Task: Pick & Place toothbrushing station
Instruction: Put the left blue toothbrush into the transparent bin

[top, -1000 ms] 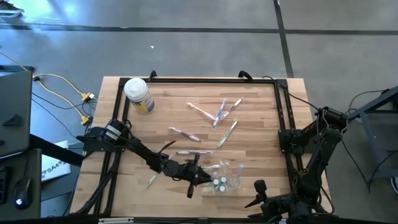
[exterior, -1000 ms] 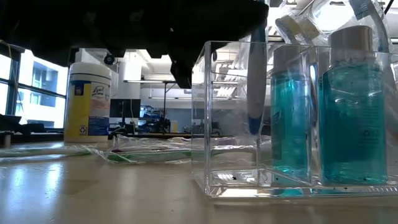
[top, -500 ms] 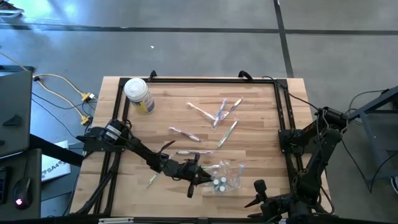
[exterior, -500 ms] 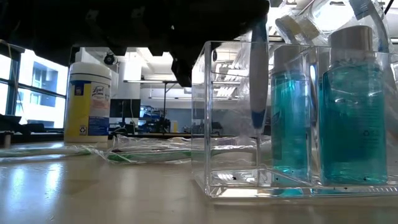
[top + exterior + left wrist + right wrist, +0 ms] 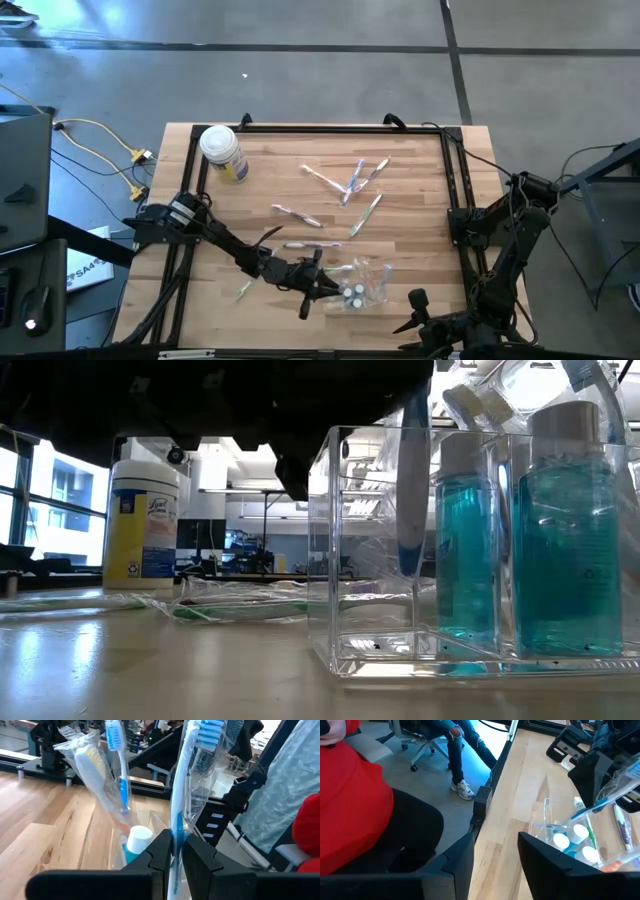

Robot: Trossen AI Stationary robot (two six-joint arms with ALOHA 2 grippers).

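While clamped, blue toothbrush (wrapped) stayed put

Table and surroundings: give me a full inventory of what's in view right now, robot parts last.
Clear holder: one, see-through, near edge of the table, right of centre.
Bottles: teal liquid, white caps, inside the holder; three caps show from above.
Held toothbrush: one, blue and white, wrapped, upright over the holder.
Loose toothbrushes: about seven, pastel, wrapped, scattered mid-table; one more near the left arm.
Wipes jar: one, white lid, yellow label, far left corner.
Person: red top, dark trousers, seated beside the table.
Left gripper: shut on the held toothbrush, at the holder.
Right gripper: partly open, parked off the table's near right corner.
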